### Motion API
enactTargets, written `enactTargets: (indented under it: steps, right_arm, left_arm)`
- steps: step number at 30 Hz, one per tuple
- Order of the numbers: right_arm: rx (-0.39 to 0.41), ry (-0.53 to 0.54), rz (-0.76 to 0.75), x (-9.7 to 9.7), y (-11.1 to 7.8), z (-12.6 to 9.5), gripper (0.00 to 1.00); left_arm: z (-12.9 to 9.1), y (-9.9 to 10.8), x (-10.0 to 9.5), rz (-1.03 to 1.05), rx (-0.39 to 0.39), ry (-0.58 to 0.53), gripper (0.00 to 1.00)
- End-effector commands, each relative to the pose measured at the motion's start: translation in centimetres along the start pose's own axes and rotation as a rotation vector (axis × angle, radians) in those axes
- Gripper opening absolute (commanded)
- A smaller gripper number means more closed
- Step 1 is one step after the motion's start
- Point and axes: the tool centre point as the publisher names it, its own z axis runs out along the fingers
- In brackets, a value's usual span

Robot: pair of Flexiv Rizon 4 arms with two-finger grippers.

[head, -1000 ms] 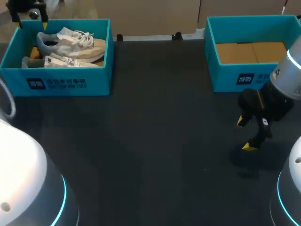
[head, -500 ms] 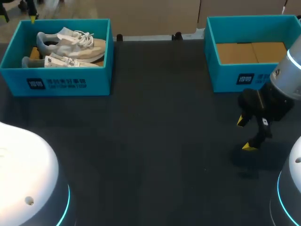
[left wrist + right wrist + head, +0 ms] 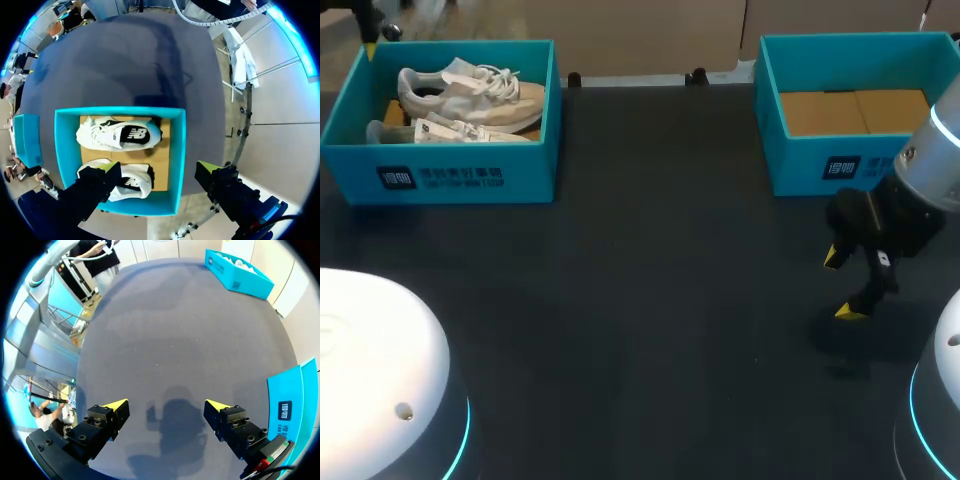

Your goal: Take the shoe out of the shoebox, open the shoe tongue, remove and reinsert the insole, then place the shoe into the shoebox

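Observation:
The left teal shoebox [image 3: 450,175] at the table's far left holds two pale sneakers, one [image 3: 470,90] at the back and one [image 3: 445,130] in front. In the left wrist view my left gripper [image 3: 157,167] hangs open high above this shoebox [image 3: 179,150], with both sneakers [image 3: 120,135] below it. Only a bit of that gripper [image 3: 368,40] shows in the head view, at the box's far left corner. My right gripper [image 3: 842,285] is open over bare table in front of the second teal box, and nothing is between its fingers [image 3: 116,405].
The second teal shoebox [image 3: 840,165] at the far right shows only its cardboard floor. In the right wrist view it [image 3: 290,407] lies close beside the right gripper. The dark table [image 3: 660,280] stretches between the two boxes. My left arm's white elbow [image 3: 370,350] fills the near left corner.
My left gripper has shifted left and back from above the shoebox's far left corner, and the left arm's white elbow has swung right. The right arm has not moved.

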Motion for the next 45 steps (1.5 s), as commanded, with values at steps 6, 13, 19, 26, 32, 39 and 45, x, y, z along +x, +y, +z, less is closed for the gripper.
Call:
enactTargets:
  steps: [6,13,19,26,32,39,45]
  right_arm:
    - [0.001,-0.002,0.0,0.1,0.0,0.0,1.0]
    - [0.001,-0.002,0.0,0.1,0.0,0.0,1.0]
    - [0.001,-0.002,0.0,0.1,0.0,0.0,1.0]
    - [0.001,-0.002,0.0,0.1,0.0,0.0,1.0]
    - [0.001,-0.002,0.0,0.1,0.0,0.0,1.0]
    - [0.001,-0.002,0.0,0.1,0.0,0.0,1.0]
    - [0.001,-0.002,0.0,0.1,0.0,0.0,1.0]
  left_arm:
    - [-0.6,-2.8,0.7,0.007,-0.097,-0.012,1.0]
    - [0.0,-4.1,0.5,0.041,-0.097,-0.015,1.0]
    - [1.2,-4.3,-0.1,0.066,-0.101,-0.033,1.0]
    - [3.0,-3.9,-0.8,0.031,-0.057,-0.026,1.0]
    - [3.6,-3.7,-1.0,0.036,-0.057,-0.014,1.0]
    - [3.6,-3.7,-1.0,0.036,-0.057,-0.014,1.0]
    - [4.7,-3.5,-1.0,0.069,-0.046,0.005,1.0]
